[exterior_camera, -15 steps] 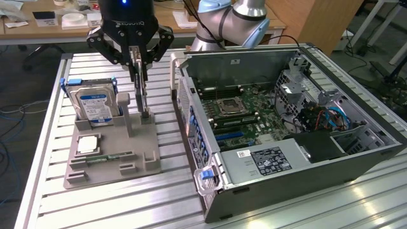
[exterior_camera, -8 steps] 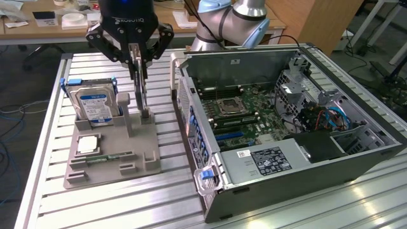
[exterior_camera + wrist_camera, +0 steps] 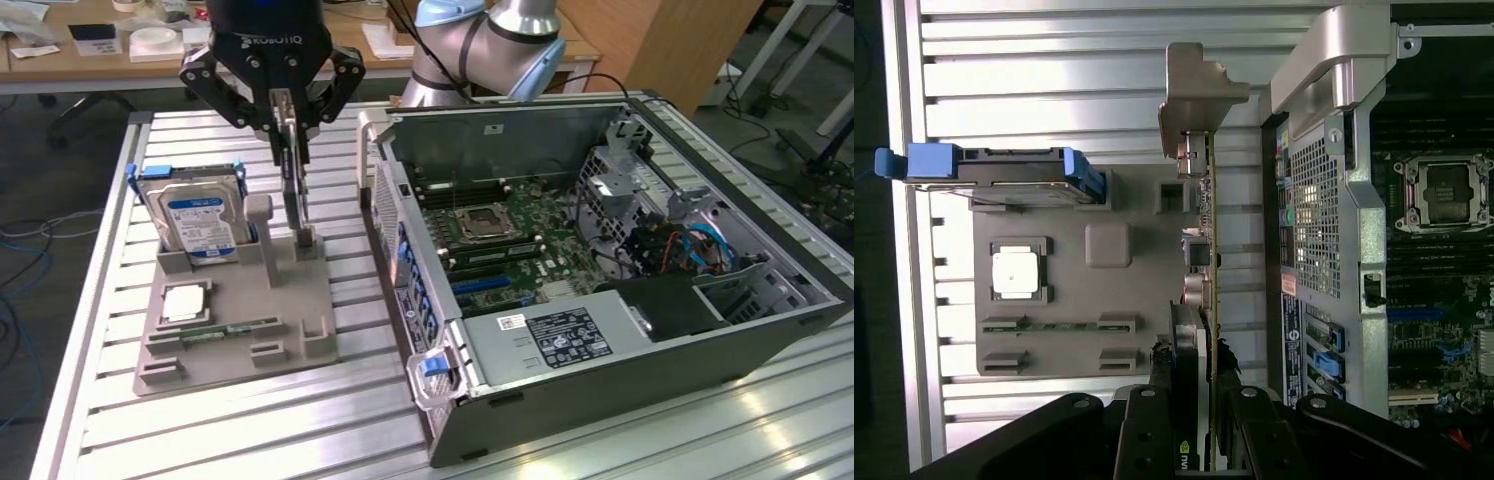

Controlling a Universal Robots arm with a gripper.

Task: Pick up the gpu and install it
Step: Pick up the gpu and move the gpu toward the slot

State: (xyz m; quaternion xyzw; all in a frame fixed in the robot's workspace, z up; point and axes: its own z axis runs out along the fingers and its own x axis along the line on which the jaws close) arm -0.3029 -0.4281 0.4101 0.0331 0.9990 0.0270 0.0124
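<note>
Over the gray fixture [image 3: 254, 320], Robotiq-lettered gripper [image 3: 288, 148] tight around upright gpu [image 3: 303, 205].

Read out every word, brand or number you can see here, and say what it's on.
"ROBOTIQ": on the gripper body.
Hard drive label: too blurred to read.
Power supply label: too small to read.
Green mark on the gpu: "nv", the rest cut off.
</note>
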